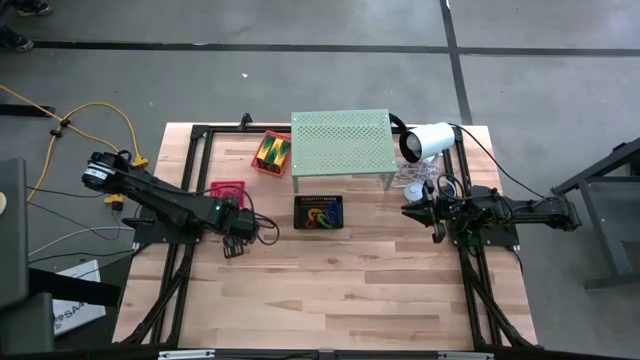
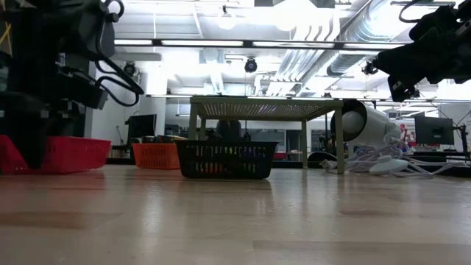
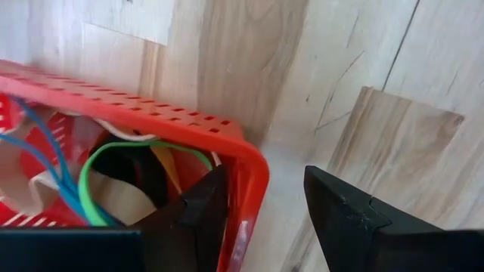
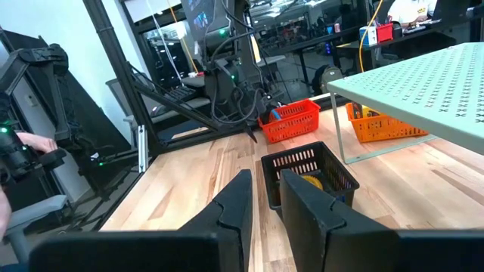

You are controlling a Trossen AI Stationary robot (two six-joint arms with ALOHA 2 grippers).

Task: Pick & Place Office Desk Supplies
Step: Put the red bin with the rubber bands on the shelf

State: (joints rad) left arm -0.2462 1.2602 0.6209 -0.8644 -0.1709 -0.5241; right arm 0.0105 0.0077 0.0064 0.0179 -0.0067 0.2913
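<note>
Left wrist view: left hand (image 3: 261,219), fingers parted and empty, straddles the red basket's (image 3: 151,121) rim; next, grasp it.

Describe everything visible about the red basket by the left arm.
The red basket is a small rectangular tray of perforated plastic, sitting upright on the wooden table left of the black basket. Inside lie loose loops, a green loop, blue ones and tan bands. The left pincer straddles its corner rim, one finger inside, one outside, open.
</note>
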